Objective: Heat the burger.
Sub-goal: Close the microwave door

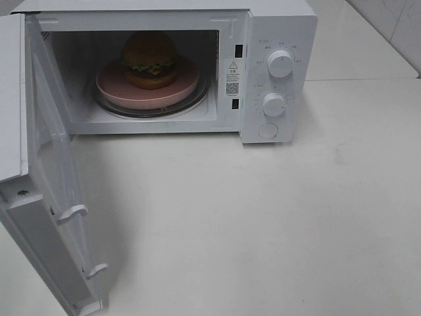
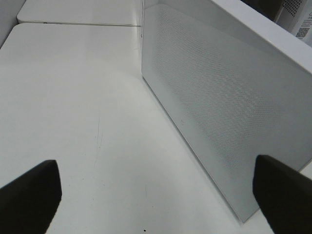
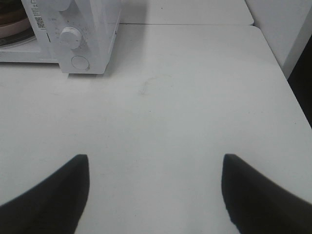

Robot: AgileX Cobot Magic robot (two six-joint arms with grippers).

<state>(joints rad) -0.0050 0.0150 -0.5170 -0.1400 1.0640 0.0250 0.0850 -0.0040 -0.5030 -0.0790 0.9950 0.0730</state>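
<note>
Glossy burger [image 1: 150,59] on pink plate [image 1: 112,89] inside open microwave [image 1: 279,33], door [image 1: 49,164] swung wide, left tool [image 2: 155,165] spread wide and empty, low over surface [image 2: 73,97] beside door's outer face, right tool [image 3: 155,158] parted and empty, tilted down over surface, well apart from microwave's dials [image 3: 70,36]

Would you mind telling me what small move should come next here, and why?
Probably press the open left gripper against the door and begin pushing it shut: the burger already sits on the pink plate inside the microwave, and the door stands wide open.
</note>
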